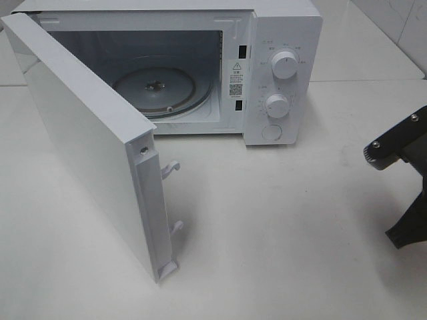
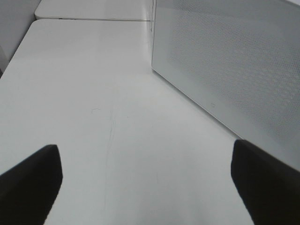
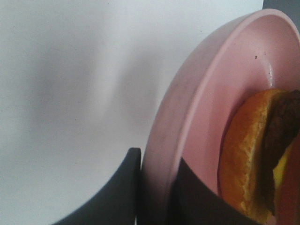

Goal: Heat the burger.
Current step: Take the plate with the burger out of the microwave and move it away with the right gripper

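The left hand [image 2: 145, 183] hangs wide over the white desk [image 2: 93, 93] beside the microwave [image 1: 280, 40], its door [image 1: 87, 140] swung open. The right hand [image 3: 157, 192] pinches the pink plate's [image 3: 187, 93] rim (burger [image 3: 253, 159] apparently resting on it).

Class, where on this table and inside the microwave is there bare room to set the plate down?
Bare tabletop between the open door and the right arm. The glass turntable inside the microwave is bare. Tight spot: beside the door's latch hooks.
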`<move>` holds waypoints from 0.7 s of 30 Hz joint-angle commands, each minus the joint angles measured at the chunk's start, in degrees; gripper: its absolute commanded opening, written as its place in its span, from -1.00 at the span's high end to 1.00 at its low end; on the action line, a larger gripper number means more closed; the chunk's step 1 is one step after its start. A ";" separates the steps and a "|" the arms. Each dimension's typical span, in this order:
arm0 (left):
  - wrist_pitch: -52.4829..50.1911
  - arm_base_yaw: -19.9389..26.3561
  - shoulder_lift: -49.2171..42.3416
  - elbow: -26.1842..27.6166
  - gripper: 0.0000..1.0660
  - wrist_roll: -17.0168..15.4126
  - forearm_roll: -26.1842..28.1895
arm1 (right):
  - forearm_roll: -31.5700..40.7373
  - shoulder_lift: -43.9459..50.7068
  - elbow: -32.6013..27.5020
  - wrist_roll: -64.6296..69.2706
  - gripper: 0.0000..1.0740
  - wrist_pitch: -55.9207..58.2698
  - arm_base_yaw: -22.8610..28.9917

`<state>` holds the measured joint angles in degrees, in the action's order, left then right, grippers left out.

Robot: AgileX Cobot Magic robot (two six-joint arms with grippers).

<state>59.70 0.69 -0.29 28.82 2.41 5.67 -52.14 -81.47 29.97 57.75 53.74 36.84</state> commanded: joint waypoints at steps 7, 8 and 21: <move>-0.29 0.06 -1.09 -0.23 -0.68 0.11 0.00 | -6.13 -10.03 0.63 11.40 0.97 -1.38 0.17; -0.29 0.06 -1.09 -0.23 -0.68 0.11 0.00 | -6.13 -10.03 0.63 11.40 0.97 -1.38 0.17; -0.29 0.06 -1.09 -0.23 -0.68 0.11 0.00 | -9.97 -22.06 0.63 22.23 0.92 -2.81 0.00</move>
<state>59.70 0.69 -0.29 28.82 2.41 5.67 -59.36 -102.39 30.25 78.27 47.44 36.84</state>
